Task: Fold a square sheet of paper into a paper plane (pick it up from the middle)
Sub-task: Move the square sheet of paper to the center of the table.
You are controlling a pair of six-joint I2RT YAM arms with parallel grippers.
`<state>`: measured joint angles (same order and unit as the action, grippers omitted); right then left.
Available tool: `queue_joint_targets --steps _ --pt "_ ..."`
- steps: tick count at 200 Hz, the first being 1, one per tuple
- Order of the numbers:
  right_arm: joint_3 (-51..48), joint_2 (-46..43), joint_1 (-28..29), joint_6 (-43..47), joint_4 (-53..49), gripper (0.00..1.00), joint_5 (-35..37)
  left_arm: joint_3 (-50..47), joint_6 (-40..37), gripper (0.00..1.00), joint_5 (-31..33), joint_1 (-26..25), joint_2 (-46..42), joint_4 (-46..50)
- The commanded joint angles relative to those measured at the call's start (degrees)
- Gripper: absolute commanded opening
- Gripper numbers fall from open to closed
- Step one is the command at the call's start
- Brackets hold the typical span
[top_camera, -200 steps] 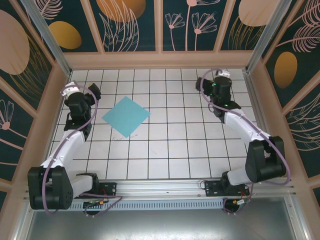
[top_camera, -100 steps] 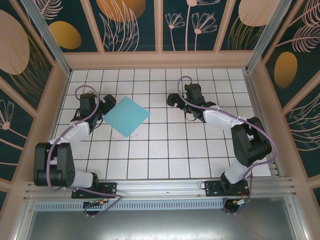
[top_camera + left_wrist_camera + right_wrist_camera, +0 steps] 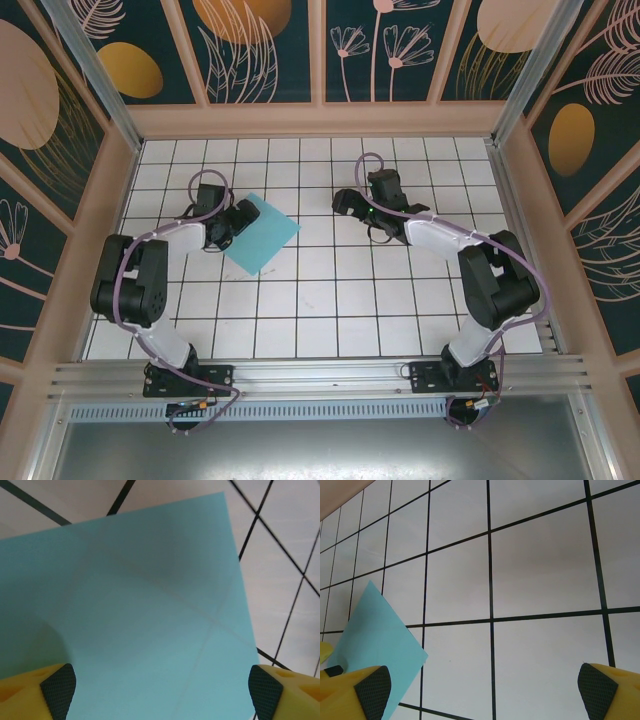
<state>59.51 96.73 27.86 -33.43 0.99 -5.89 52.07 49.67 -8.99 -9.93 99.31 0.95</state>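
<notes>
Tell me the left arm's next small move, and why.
Probably lower the left jaws onto the blue paper near its edge and close. The sheet lies flat and unfolded on the table, the jaws stand open over its left corner, and nothing is gripped yet.

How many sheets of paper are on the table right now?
1: the turquoise sheet lies flat left of centre, its left corner beneath the left gripper. Any sheet stacked under it would be hidden.
</notes>
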Motion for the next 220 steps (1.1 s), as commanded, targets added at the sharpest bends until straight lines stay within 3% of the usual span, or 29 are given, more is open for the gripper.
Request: queue_joint_targets --steps 1,47,80,127,143,167,220 --pt "1.51 1.33 -0.08 -0.58 -0.8 0.99 1.1 1.82 0.7 0.91 -0.27 -1.08 2.4 3.44" --pt "0.78 0.8 -1.62 -3.39 -1.0 0.99 1.68 0.71 0.28 0.91 -2.37 -4.23 4.44 3.35" --pt "-2.27 -1.76 -4.75 -7.58 0.51 0.98 1.63 -0.93 0.03 0.9 -4.42 -10.19 6.56 3.41" --pt "-2.24 -2.67 -4.79 -5.89 -2.01 0.94 0.69 -0.51 3.31 0.91 -9.04 -18.75 5.77 1.07" --pt "-0.91 -1.73 -3.56 -4.48 -3.08 0.89 -2.39 0.49 3.69 0.92 -10.49 -18.79 4.31 0.56" --pt "1.33 -0.17 0.76 -4.06 -4.85 0.84 -2.99 1.89 1.32 0.96 -6.09 -17.49 -0.37 2.13" --pt "8.66 8.68 9.65 -4.54 -7.95 0.7 -4.57 2.25 -1.04 0.98 -4.56 -8.07 -7.46 6.41"
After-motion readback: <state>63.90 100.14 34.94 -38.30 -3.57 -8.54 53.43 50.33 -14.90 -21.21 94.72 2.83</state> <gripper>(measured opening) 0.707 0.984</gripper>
